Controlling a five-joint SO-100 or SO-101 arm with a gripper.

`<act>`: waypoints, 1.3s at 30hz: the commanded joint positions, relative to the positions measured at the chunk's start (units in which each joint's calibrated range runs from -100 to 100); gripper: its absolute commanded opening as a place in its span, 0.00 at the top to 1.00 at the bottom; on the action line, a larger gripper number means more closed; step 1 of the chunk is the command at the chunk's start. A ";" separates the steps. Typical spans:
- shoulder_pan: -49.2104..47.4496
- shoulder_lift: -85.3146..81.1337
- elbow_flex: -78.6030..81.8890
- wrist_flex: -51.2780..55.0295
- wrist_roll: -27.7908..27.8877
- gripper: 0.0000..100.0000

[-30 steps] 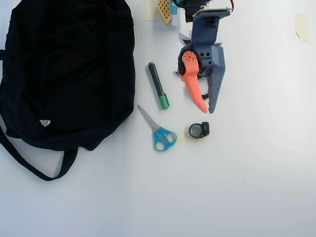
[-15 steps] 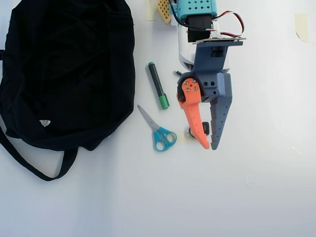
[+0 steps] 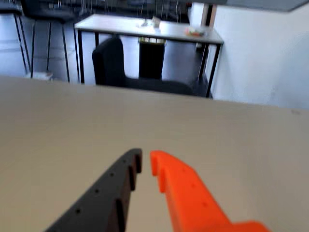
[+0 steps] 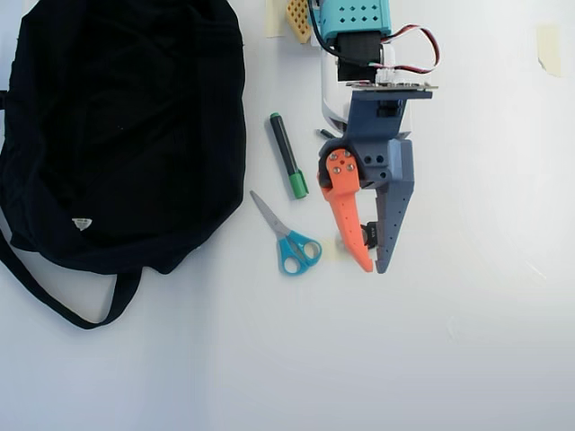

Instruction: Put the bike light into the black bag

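Note:
The black bag [image 4: 117, 126] lies floppy at the left of the overhead view, with a small white tag and a strap [image 4: 63, 305] trailing below it. My gripper [image 4: 374, 268], with one orange and one grey finger, hovers right of the bag, with the scissors lying in between. In the wrist view the gripper [image 3: 145, 159] has its jaws almost together with nothing between the tips. A small black bit [image 4: 367, 235] shows between the fingers from above. It is mostly hidden, and I cannot tell whether it is the bike light.
Blue-handled scissors [image 4: 289, 241] and a black marker with a green cap [image 4: 287, 168] lie between the bag and the arm. A small dark bit [image 4: 323, 135] lies by the arm's base. The wrist view looks across the table at a dark chair [image 3: 120, 67] and a far desk [image 3: 145, 26].

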 commanded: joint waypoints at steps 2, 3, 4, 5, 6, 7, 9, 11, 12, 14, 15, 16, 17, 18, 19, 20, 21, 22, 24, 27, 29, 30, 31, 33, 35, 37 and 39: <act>-0.81 -1.54 0.39 0.24 0.08 0.97; -0.66 -1.54 0.39 0.24 0.13 0.98; -0.66 -1.45 0.39 0.24 0.08 0.98; -0.81 -1.37 0.39 0.24 0.18 0.98; -0.96 -1.29 0.39 0.24 0.18 0.98; -1.03 -1.29 0.48 0.24 0.13 0.98; -1.11 -1.45 1.56 0.24 -0.03 0.98; -1.18 -1.62 2.82 0.24 -0.19 0.98; -1.18 -1.62 3.00 0.33 -0.24 0.97; -1.26 -1.62 3.54 2.39 0.08 0.98; -1.26 -1.70 3.63 5.41 0.18 0.98; -1.56 -1.70 3.09 9.72 0.13 0.98; -1.86 -1.79 2.28 14.71 -0.24 0.98; -2.16 -1.79 1.20 20.14 -0.29 0.98; -2.61 -1.79 -0.15 25.13 -0.29 0.98; -3.13 -1.70 -1.67 29.61 -0.19 0.98; -3.58 -1.70 -2.93 34.35 -0.03 0.98; -4.03 -1.70 -4.01 39.26 -0.03 0.98; -4.62 -1.70 -6.79 48.99 0.18 0.98; -5.52 -1.70 -9.85 60.28 0.34 0.98; -5.82 -1.70 -11.92 64.84 1.07 0.98; -6.12 -1.70 -12.37 65.70 2.33 0.98; -6.27 -1.70 -12.54 65.87 3.96 0.98; -6.42 -1.45 -12.63 65.87 7.16 0.98; -6.42 -1.37 -11.83 66.39 9.20 0.98; -6.49 -1.37 -12.01 66.48 10.14 0.98; -6.49 -0.71 -12.72 66.48 12.03 0.98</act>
